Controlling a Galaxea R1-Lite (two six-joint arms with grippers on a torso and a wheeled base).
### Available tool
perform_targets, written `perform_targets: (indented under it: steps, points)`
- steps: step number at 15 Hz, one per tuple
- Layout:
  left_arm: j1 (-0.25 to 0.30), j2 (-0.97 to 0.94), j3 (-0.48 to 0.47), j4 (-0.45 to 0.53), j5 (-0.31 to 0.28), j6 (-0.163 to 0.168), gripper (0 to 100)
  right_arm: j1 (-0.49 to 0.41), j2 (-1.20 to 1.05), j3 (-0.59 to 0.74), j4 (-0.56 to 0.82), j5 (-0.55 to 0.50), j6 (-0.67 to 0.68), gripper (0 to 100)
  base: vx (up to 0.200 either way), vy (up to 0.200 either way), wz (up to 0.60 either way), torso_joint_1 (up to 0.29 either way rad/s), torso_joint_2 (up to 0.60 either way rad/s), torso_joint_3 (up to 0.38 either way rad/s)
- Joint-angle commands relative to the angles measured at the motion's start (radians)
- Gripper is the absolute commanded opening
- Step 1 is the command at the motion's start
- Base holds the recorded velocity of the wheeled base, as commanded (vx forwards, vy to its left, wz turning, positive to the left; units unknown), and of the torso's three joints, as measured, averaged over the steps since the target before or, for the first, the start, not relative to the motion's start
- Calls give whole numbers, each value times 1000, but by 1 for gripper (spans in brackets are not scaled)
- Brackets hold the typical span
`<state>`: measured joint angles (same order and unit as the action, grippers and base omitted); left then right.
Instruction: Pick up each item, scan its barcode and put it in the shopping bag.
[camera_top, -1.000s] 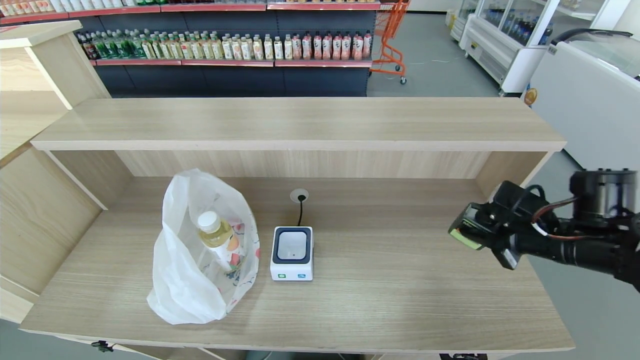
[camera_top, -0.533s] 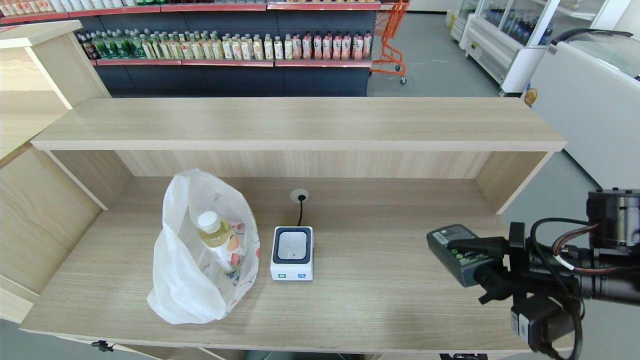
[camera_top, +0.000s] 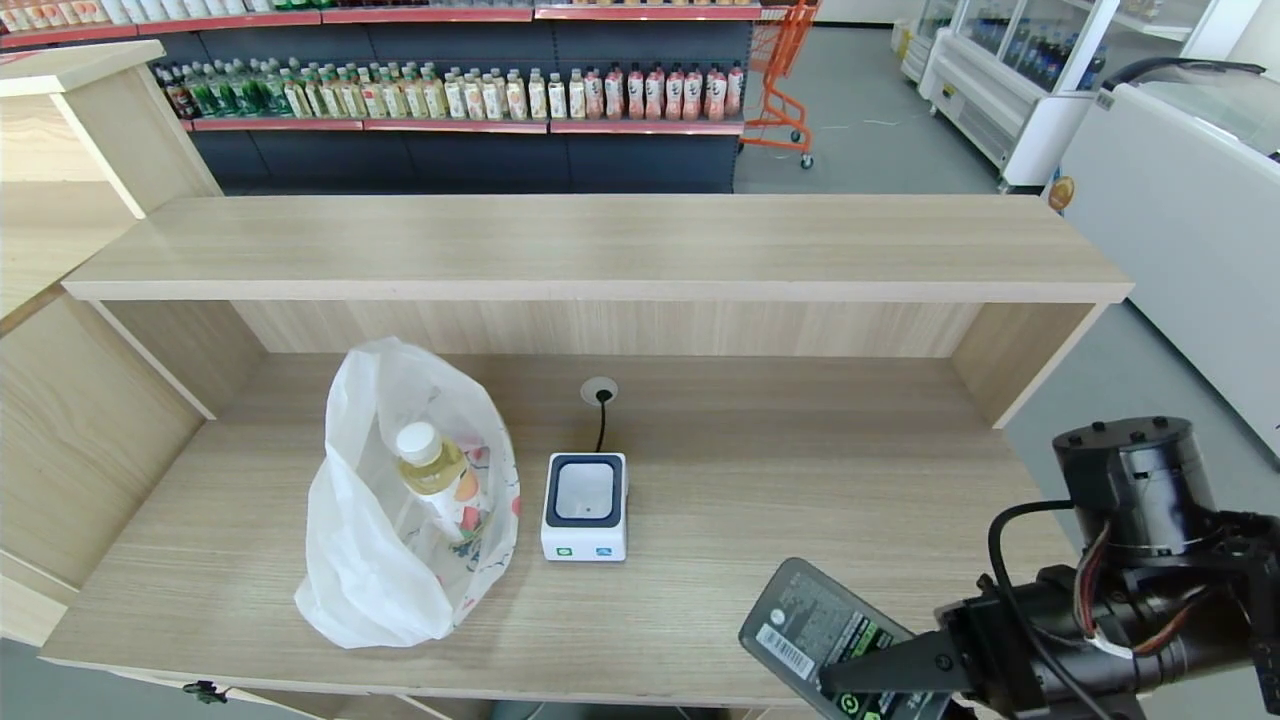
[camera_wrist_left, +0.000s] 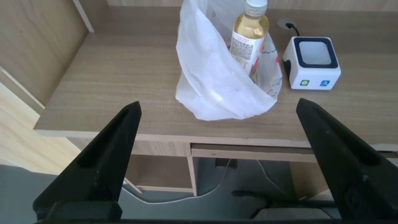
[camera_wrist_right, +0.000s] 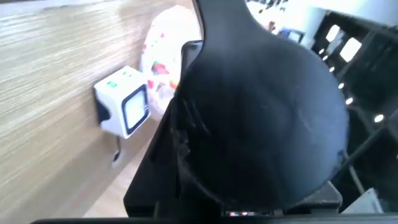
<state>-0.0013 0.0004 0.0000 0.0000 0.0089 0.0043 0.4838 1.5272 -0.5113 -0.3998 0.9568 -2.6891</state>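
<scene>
Grey packet (camera_top: 815, 625) raised, long axis toward scanner (camera_top: 584, 505)

- Pale wooden counter (camera_top: 800, 560) with a raised ledge (camera_top: 600, 245) along its far side.
- Shop shelves (camera_top: 450, 125) of bottled drinks beyond it.
- Orange trolley (camera_top: 785, 75) beside those shelves.
- White chest freezer (camera_top: 1170, 190) on the right.

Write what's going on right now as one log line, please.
right gripper: shut on dark pack, barcode up, above near right of counter | scanner: mid-counter, uncovered | shopping bag: holds bottle | left gripper: open, empty
</scene>
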Motion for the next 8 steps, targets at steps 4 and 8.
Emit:
perform_targets:
  steps: [4, 8]
  points:
    - [0, 0, 0, 0, 0, 0, 100, -5, -35, -3, 91, 211, -133, 0, 0, 0, 0, 0, 0, 0]
    - [0, 0, 0, 0, 0, 0, 100, -8, -44, -4, 124, 212, -156, 0, 0, 0, 0, 0, 0, 0]
